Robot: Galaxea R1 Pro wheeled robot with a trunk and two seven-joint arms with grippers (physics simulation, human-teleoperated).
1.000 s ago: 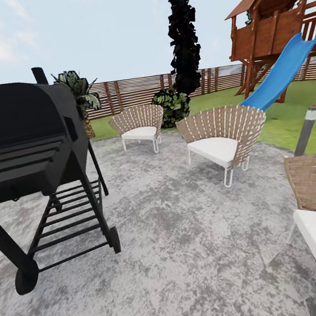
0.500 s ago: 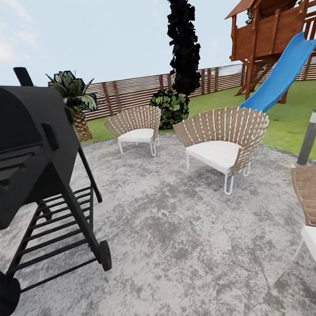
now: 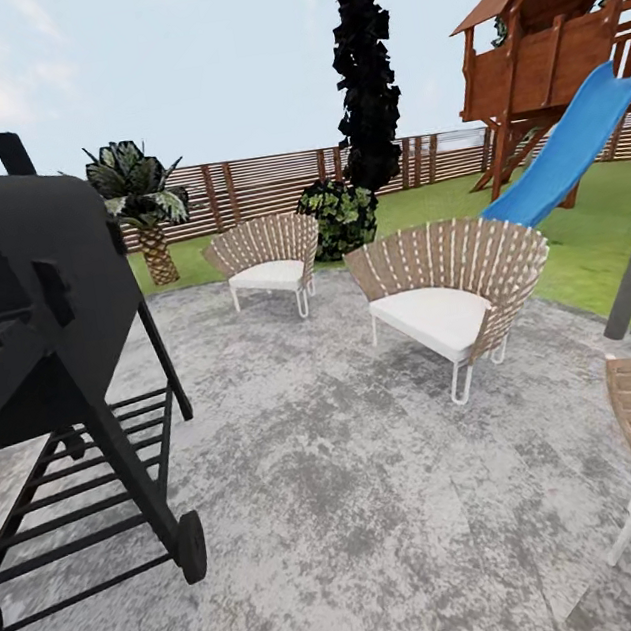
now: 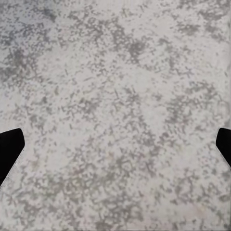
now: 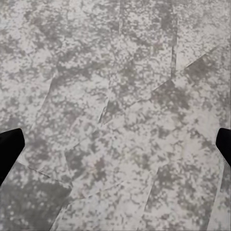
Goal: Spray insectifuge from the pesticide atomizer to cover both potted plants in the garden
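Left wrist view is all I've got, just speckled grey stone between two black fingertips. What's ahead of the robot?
Observer: The head view shows a black barrel grill on a wheeled frame close on the robot's left, standing on the grey stone patio.
Operator: And on the other side?
Observer: A woven wicker chair with a white cushion sits ahead to the right.
Operator: How's the right pincer?
Observer: In the right wrist view the right pincer is open over the patio stone, holding nothing.
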